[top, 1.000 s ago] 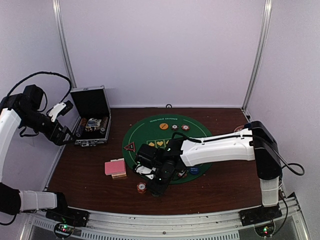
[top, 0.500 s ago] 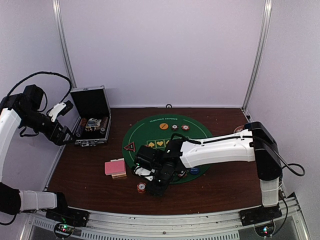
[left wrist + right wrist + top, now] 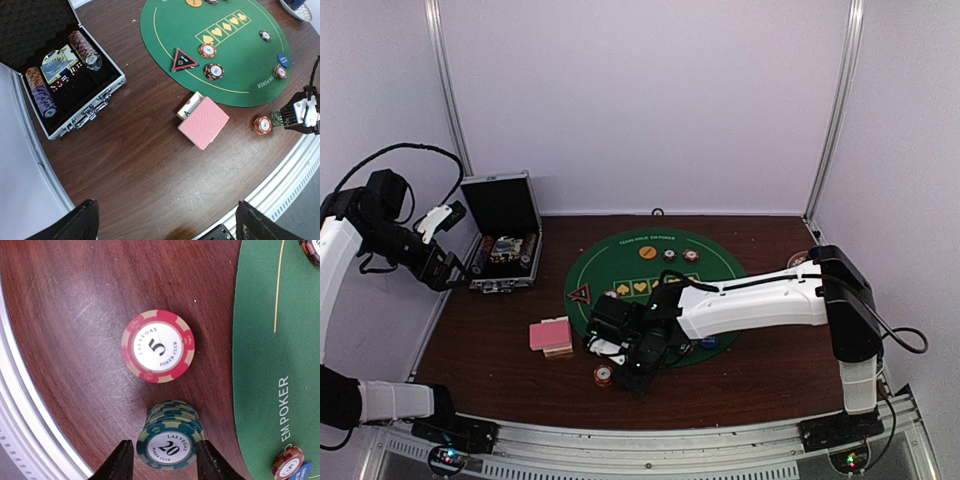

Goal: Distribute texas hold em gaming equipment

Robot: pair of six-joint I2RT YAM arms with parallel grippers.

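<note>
Right gripper point(image 3: 164, 456) is down low by the near edge of the table point(image 3: 500, 370), and its fingers point(image 3: 120, 460) bracket a short stack of green chips point(image 3: 170, 432). That stack stands upright on bare wood, axis straight up, the "20" face turned to the wrist camera. The jaws are partway closed, with the pads right up against both flanks of the stack. Whether they actually pinch it, I cannot tell.

Just beside the stack but apart from it, a short stack of red-and-tan chips stands, "5" up. Both sit off the green mat point(image 3: 270, 340), between its rim and the table's metal rail.

Over to the left gripper point(image 3: 167, 222): it hangs high on the left side, jaws spread wide, nothing between them. Below it the pink-backed deck point(image 3: 205, 124) lies flat on the wood just off the mat. In the wrist view it sits on the diagonal, long axis running lower left to upper right, and a face-up card point(image 3: 189, 105) pokes out from under its far edge.

The red triangle point(image 3: 184, 60) rests on the mat by its rim, and in the overhead view one corner points toward the left wall. The black case point(image 3: 85, 117) lies open at the far left, with rolls of chips inside.
</note>
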